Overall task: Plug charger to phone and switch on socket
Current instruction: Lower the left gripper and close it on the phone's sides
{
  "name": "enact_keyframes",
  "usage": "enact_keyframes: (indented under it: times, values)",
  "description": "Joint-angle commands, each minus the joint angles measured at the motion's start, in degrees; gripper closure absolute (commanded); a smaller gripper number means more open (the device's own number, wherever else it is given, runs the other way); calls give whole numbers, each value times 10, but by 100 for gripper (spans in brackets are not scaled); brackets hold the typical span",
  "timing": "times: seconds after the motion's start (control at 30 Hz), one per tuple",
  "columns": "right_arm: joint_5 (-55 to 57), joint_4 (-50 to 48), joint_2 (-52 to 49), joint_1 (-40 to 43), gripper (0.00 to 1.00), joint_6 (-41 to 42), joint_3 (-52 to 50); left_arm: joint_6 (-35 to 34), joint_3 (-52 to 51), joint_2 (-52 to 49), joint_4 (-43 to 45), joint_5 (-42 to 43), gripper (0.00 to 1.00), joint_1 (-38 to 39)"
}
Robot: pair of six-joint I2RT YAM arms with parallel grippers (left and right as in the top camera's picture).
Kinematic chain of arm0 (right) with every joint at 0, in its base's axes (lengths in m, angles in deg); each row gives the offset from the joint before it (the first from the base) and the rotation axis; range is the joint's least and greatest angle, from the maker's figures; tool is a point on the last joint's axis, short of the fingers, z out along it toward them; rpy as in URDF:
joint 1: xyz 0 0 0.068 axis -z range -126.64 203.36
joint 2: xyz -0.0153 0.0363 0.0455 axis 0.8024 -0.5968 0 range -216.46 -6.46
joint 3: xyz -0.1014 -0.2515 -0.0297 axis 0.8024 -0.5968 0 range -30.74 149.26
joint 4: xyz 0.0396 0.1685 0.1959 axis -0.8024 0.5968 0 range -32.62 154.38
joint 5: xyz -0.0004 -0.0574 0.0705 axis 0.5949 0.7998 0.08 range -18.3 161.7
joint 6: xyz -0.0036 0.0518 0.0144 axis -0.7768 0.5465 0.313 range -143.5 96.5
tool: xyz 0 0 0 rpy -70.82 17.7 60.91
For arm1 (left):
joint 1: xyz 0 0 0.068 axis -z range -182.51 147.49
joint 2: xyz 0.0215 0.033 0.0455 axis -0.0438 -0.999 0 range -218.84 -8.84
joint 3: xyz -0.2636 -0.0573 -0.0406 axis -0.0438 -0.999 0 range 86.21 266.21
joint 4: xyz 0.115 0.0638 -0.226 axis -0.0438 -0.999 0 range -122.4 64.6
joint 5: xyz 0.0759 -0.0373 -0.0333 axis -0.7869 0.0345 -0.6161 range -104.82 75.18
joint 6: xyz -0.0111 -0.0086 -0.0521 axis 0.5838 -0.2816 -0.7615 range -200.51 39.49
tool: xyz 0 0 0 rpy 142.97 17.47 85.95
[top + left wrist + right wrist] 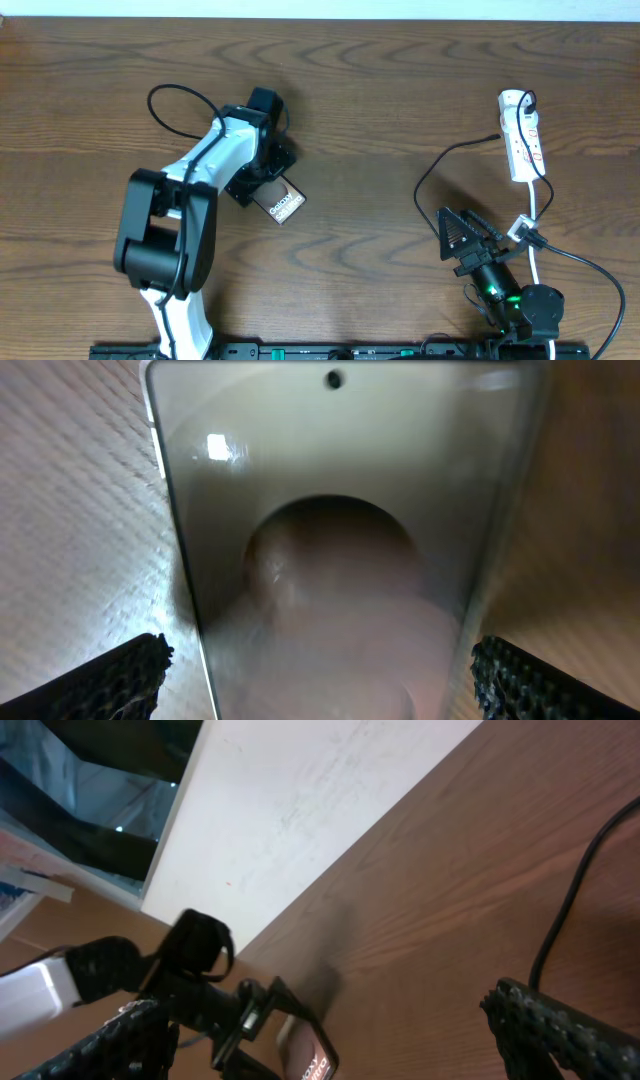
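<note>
Straddling the phone (pixel 330 560), the left hand (pixel 258 178) had one finger on each long edge. The slab's long axis ran straight ahead of that hand, away from the wrist. The pads sat at the edges, but they merely flanked it. The right hand (pixel 458 245) stood with its fingers well apart and nothing between them. It was well apart from the phone, which lay far off to its left across the wooden surface (pixel 400 80). The charger (pixel 566 905) was the thing the next move depended on. Its thin black cable curled just in front of the right hand and ran past the right finger. Its plug tip was in plain sight in the overhead view, on the wood near the socket. The socket (pixel 522 140) lay ahead of the right hand and off to its side, much nearer to it than to the left hand. I judged that the right arm should fetch the tip, since bare wood lay open between the two hands.
</note>
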Motion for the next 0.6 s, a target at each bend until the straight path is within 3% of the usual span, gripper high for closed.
enact_keyframes:
  times: [0.0,0.57]
  values:
    - [-3,2,3,-1,1,-7,-1,-7,2,-32,-3,-11,2,-2]
    - [-3,2,3,-1,1,-7,-1,-7,2,-49,-10,-1,2,0]
